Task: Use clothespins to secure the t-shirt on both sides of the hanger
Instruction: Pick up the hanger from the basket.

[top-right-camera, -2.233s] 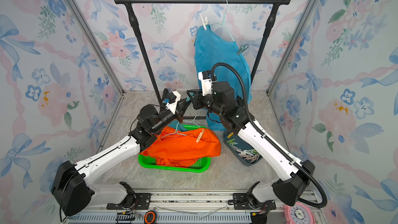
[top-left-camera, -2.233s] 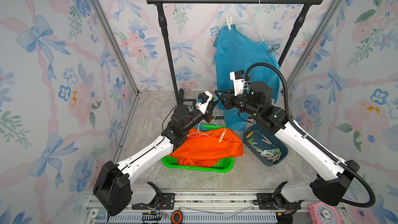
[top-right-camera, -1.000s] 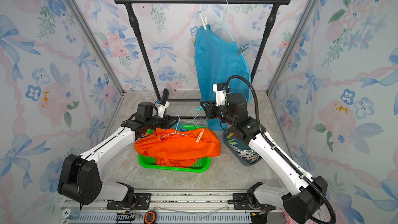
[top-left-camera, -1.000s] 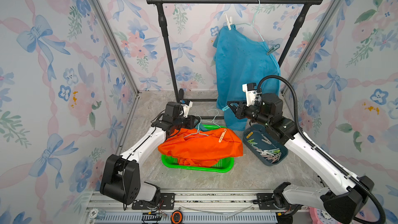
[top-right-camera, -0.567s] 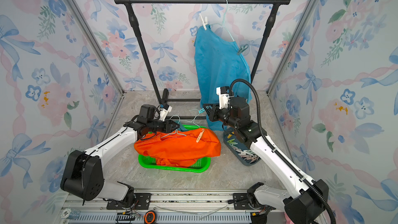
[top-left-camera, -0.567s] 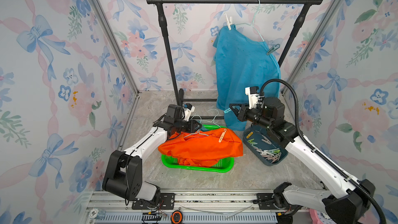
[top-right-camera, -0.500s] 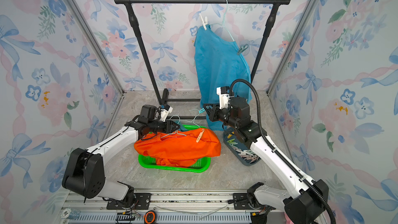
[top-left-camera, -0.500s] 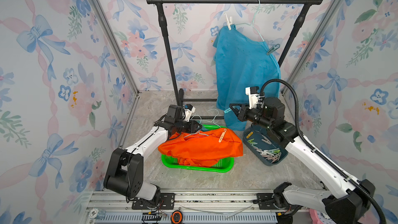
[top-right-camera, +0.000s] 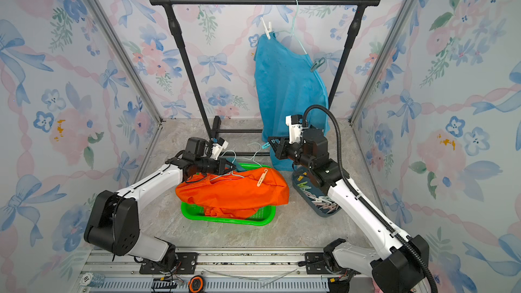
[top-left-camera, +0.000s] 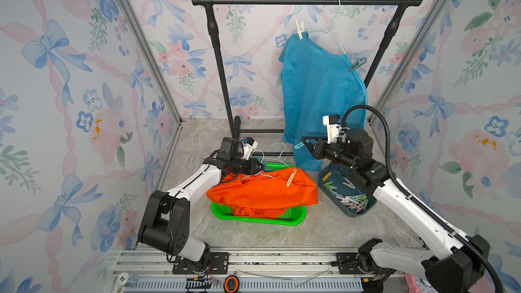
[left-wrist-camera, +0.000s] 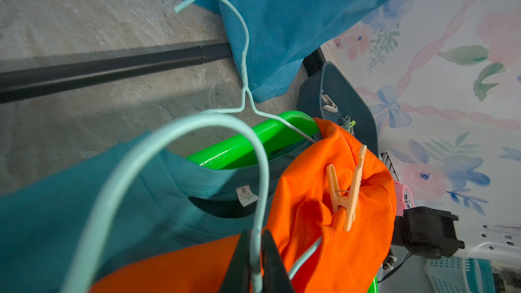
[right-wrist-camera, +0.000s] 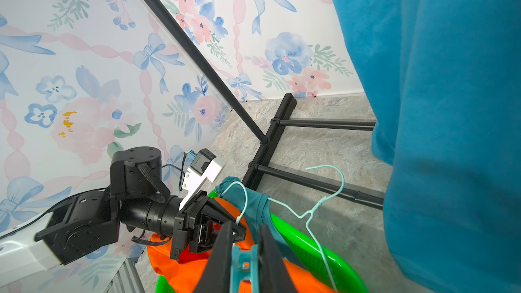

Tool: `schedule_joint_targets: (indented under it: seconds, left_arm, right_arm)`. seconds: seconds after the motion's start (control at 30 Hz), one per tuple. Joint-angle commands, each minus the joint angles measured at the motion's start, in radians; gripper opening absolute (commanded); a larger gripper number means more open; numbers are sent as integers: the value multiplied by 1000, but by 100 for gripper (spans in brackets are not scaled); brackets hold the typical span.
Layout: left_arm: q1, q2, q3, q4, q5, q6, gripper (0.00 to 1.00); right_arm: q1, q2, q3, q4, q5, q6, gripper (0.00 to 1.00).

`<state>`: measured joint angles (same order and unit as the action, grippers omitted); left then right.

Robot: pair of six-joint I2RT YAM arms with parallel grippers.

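**Marble tabletop, floral walls: both grippers clamped, one peg in hand**

- teal clothespin: pinched between the fingers of the right gripper, long axis in line with them. In both top views it pokes past the tips, roughly level, toward the tabletop's left edge. The wrist frame cuts its lower part off, so I can't tell which end faces out.
- right arm: rises from the front-right corner over the blue tray, wrist bent level, just in front of the hem of the hanging blue t-shirt.
- spare clothespins: piled in that tray by the right edge, pointing every which way.
- cream clothespin: clipped on the orange t-shirt, which is heaped on the green basket mid-tabletop; most of the basket is hidden under the cloth.
- left gripper: pressed shut on the wire of the mint hanger, whose hook arcs over the collar of the teal t-shirt.
- left arm: low, runs from the front-left corner to the basket's back-left corner, fingers slanting down and pointing right.
- second hanger: lies just beyond; where its arms end is buried in cloth.
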<state>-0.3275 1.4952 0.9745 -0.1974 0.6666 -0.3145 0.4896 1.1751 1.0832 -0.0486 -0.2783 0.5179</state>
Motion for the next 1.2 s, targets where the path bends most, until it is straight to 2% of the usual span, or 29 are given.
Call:
schedule_joint_targets:
  seconds: [0.0,0.07,0.3,0.57,0.67,0.8,0.87,1.07,1.17]
  left_arm:
    - [-5,-35,20,10,7,13,5]
    - [-6,-63,24,13,-18,8,0]
    - [-4,-221,44,17,-171,-43,0]
    - [6,-477,66,4,-499,-161,0]
    - [20,-553,104,4,-584,-177,0]
    - [37,-552,227,-17,-667,-196,0]
    - [45,-535,283,-18,-749,-227,0]
    - [68,-499,376,70,-1005,-417,0]
    - [68,-473,399,106,-1093,-512,0]
  right_arm:
    - [-13,-33,-12,28,-12,12,17]
    - [-15,-40,-11,24,-12,13,17]
    - [-17,-71,9,-10,-8,8,17]
    - [-19,-103,68,-70,-1,0,17]
    - [-19,-107,99,-97,1,-7,17]
    - [-20,-105,136,-114,2,-8,17]
    - [-22,-100,149,-116,4,-7,17]
    - [-21,-78,179,-105,-4,9,17]
    - [-21,-72,188,-94,-6,14,17]
